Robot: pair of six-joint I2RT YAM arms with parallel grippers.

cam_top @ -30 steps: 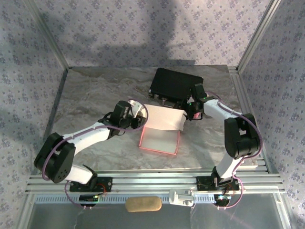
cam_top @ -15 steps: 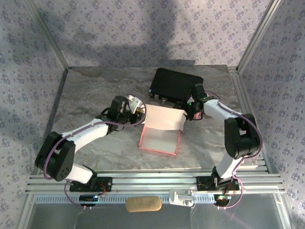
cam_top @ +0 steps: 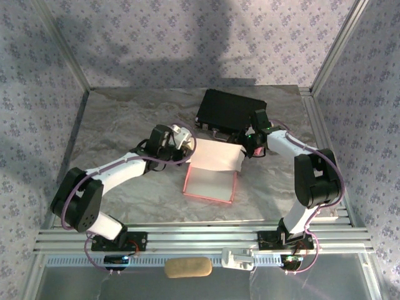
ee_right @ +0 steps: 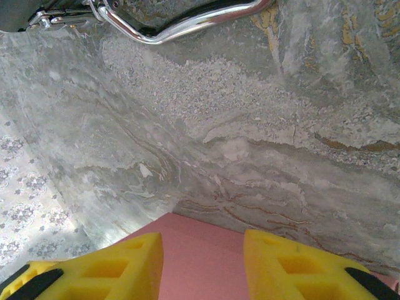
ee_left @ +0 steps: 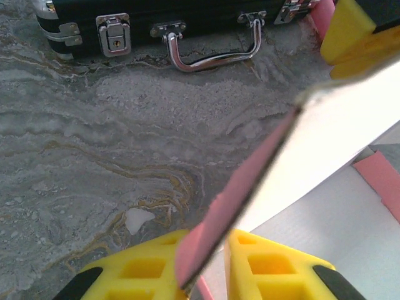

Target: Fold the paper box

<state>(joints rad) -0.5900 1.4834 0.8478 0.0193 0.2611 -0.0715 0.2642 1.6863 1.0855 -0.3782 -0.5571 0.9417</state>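
Your left gripper (cam_top: 185,145) has crept up and to the right since a second ago. Its yellow fingers (ee_left: 144,275) are closing on the left edge of the paper box (cam_top: 210,178) flap (edge-on in the wrist view). The box sits mid-frame, just below the black case (cam_top: 230,109). The right gripper (cam_top: 249,150) has its fingers apart over pink card.

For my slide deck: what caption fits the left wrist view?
Left pincer closing on a raised flap of the paper box, black case beyond on the table.
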